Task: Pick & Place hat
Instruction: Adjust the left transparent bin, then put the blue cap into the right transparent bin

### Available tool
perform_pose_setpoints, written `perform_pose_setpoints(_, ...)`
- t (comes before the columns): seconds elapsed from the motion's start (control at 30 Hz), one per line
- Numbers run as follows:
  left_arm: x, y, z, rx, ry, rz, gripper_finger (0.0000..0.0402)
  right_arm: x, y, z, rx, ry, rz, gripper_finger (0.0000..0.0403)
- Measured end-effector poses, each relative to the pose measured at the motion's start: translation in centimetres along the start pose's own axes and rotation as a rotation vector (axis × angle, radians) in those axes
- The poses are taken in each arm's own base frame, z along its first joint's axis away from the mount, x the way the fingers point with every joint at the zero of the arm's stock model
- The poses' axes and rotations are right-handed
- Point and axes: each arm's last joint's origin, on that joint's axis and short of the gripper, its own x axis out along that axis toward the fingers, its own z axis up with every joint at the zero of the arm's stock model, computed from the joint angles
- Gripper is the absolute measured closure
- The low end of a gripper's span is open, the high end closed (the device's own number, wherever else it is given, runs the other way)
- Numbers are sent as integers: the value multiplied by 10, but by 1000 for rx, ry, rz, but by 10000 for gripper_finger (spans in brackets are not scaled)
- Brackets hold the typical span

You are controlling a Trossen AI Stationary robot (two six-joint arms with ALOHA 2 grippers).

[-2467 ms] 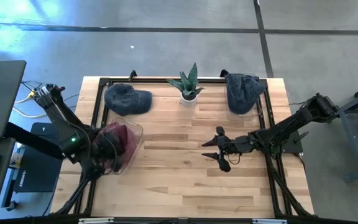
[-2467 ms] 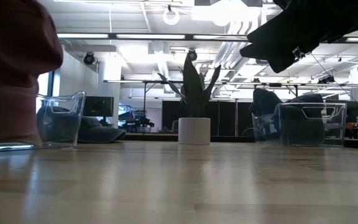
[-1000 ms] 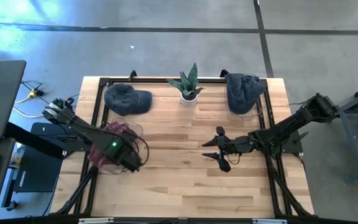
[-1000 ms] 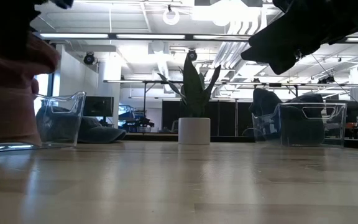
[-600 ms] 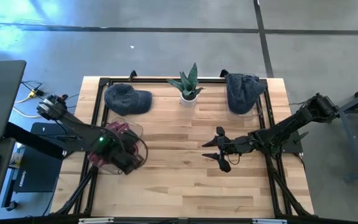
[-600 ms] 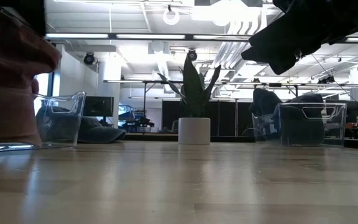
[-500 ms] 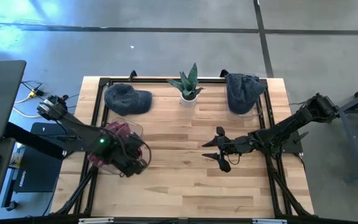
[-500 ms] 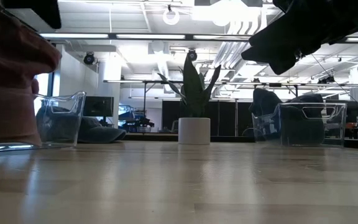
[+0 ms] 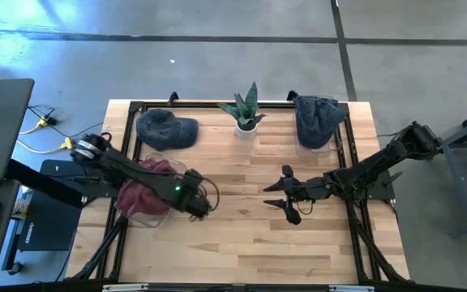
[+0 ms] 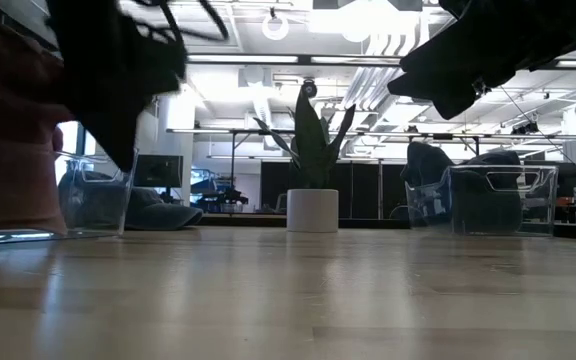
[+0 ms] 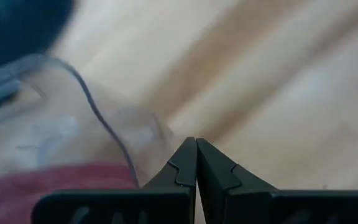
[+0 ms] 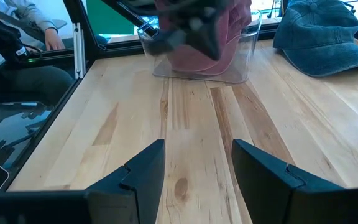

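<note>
A red hat (image 9: 139,193) lies inside a clear bin (image 9: 177,172) at the table's left; the right wrist view shows the hat (image 12: 225,43) too. My left gripper (image 9: 203,208) hangs shut and empty just right of that bin, above the wood, its fingertips (image 11: 196,163) beside the bin's rim (image 11: 98,118). A blue hat (image 9: 165,130) rests crown up on the table at the far left. Another blue hat (image 9: 316,120) sits in a clear bin at the far right. My right gripper (image 9: 272,195) hovers open and empty at mid-table, pointing toward the table's left edge.
A potted plant (image 9: 246,112) stands at the far edge's middle. Black frame rails (image 9: 128,138) run along the table's sides. Bare wood (image 9: 250,243) spans the near half. A seated person (image 12: 23,25) shows beyond the table's left side.
My left gripper, shut and empty throughout, has come away from the red hat's bin, swinging toward the table's right edge and sinking lower. The red hat has stayed in its bin.
</note>
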Motion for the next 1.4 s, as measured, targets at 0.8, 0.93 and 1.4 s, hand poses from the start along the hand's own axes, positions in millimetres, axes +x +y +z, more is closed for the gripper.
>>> perform_pose_setpoints(0.8,-11,24,74,28,-209,213,402,0,0,-1,-5,8,2,221)
perform_pose_setpoints(0.93,-30,34,104,90,-204,222,396,0,0,-1,-6,8,2,221)
perform_pose_setpoints(1.4,-7,206,155,-360,149,405,176,0,2,-1,-6,24,57,221)
